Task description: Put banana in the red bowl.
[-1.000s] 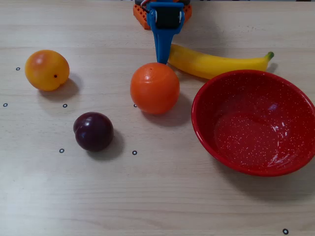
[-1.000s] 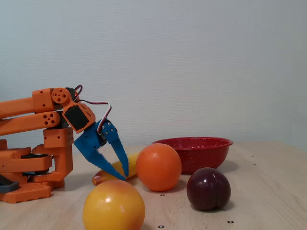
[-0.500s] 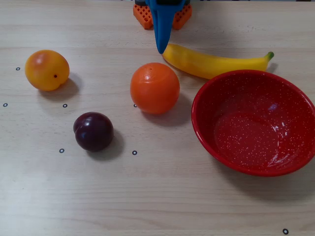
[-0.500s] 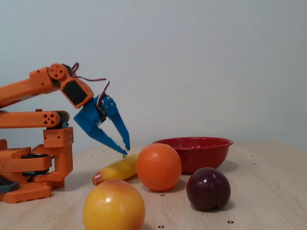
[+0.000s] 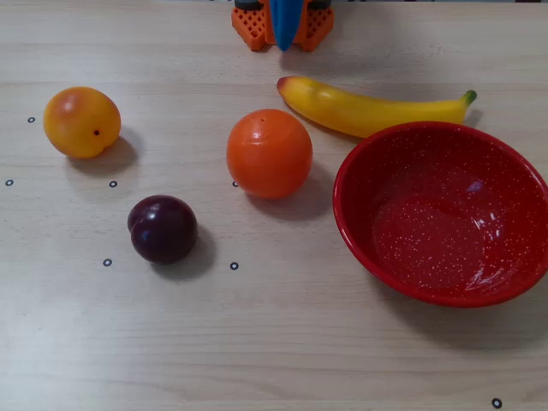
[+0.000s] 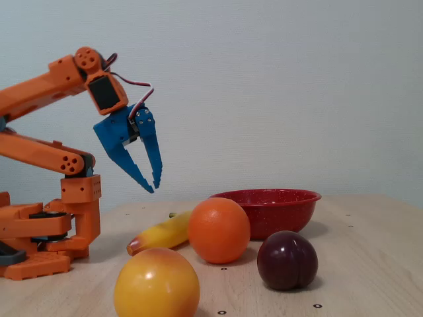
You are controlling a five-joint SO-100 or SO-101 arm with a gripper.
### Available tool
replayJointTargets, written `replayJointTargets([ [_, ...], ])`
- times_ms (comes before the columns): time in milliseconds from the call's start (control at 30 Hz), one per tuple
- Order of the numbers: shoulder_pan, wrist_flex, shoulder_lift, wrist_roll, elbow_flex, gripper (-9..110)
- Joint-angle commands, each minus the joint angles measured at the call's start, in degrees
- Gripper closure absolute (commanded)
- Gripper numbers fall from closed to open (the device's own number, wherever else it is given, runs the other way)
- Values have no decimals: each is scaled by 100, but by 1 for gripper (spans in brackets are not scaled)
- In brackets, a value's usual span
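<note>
On the pale wooden table (image 5: 274, 342), your banana (image 5: 368, 109) lies flat near the far edge in the overhead view, its orange-tinted blunt end pointing left and its green stem tip pointing right. Its right half runs just beside the far rim of the red bowl (image 5: 351, 214); whether the two touch, you cannot tell from above. The bowl sits upright at the right of that view with nothing inside it.

Left of the bowl and just in front of the banana's blunt end sits an orange ball-like fruit (image 5: 269, 152). Further left you see a dark purple plum (image 5: 162, 228), and near the left edge a yellow-orange round fruit (image 5: 81, 122), each well apart from the banana.

From overhead you get only a sliver of the arm: the orange base (image 5: 257, 26) and a blue tip at the top edge. The fixed view gives you what that one hides. There the gripper (image 6: 149, 183) hangs in the air, well above the table, its two blue toothed fingers (image 6: 125, 162) pointing down, slightly spread at the tips and holding nothing. It hovers above the blunt end of the banana (image 6: 162, 234), which in this view is partly hidden behind the orange fruit (image 6: 219, 230). The bowl (image 6: 277, 211) stands behind that fruit, the plum (image 6: 287, 260) in front, and the yellow-orange fruit (image 6: 156, 284) nearest the camera.
</note>
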Motion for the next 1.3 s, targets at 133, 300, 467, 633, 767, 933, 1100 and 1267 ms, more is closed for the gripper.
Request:
replayJointTargets([
  [133, -589, 167, -413, 185, -747, 102],
  [300, -1072, 141, -703, 44, -712, 102],
  [467, -1591, -202, -905, -62, -571, 102],
  [633, -2030, -765, -984, -308, -211, 101],
  [767, -2285, -1116, -1134, -510, 0, 99],
  [933, -2443, -1424, -1582, -492, 9, 99],
  [1100, -2558, -1608, -2065, 18, -167, 98],
  [1267, -2654, -1731, -2215, 1187, -308, 99],
])
